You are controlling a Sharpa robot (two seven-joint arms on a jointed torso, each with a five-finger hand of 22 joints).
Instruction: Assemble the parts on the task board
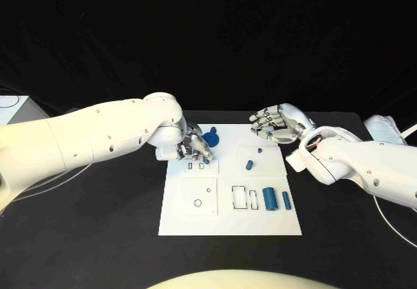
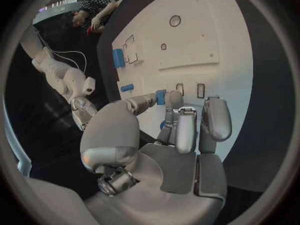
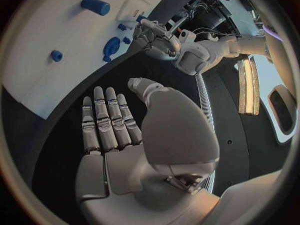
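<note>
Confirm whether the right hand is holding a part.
No. In the right wrist view the right hand lies flat and empty over the table.

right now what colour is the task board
White, clearest in the head view: task board.

Head overhead; 2 wrist cams share task board (image 1: 230, 208).

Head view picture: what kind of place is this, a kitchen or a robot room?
Probably a robot test lab, not a kitchen. A black table holds a white task board with small blue parts to fit in. The left hand works at the board; the right hand hovers open.
</note>
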